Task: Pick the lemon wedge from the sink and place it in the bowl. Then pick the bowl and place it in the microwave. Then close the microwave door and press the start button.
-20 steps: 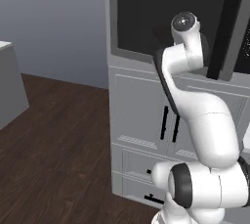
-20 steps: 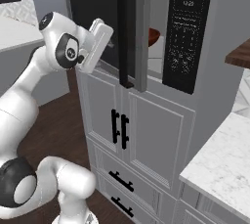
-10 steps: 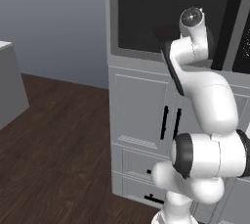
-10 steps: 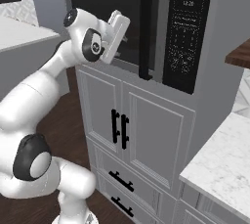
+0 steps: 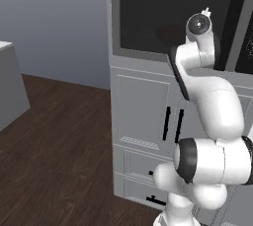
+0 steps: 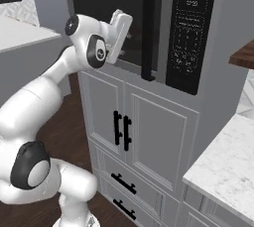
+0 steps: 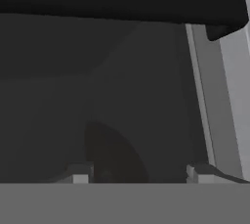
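The microwave (image 6: 163, 28) is built in above the grey cabinets. Its door (image 6: 101, 8), a dark glass panel with a black vertical handle (image 6: 149, 28), lies flush with the front, beside the dark control strip (image 6: 191, 28). My gripper (image 6: 121, 32) is raised against the door glass, left of the handle. In the hand view my gripper (image 7: 139, 174) is open, close to the dark window (image 7: 122, 96), with nothing between its fingertips (image 7: 80, 174). The bowl is faintly visible through the door glass, and the lemon wedge is hidden. The sink is out of view.
Grey cabinet doors with black handles (image 6: 121, 132) and drawers (image 6: 124, 184) sit under the microwave. A white marble counter (image 6: 223, 171) juts in at the right. Dark wood floor (image 5: 59, 141) spreads to the left, with a grey counter end (image 5: 7, 87) at the far left.
The microwave door has swung from ajar to flush with the front. My hand followed it toward the microwave and now rests by the glass.
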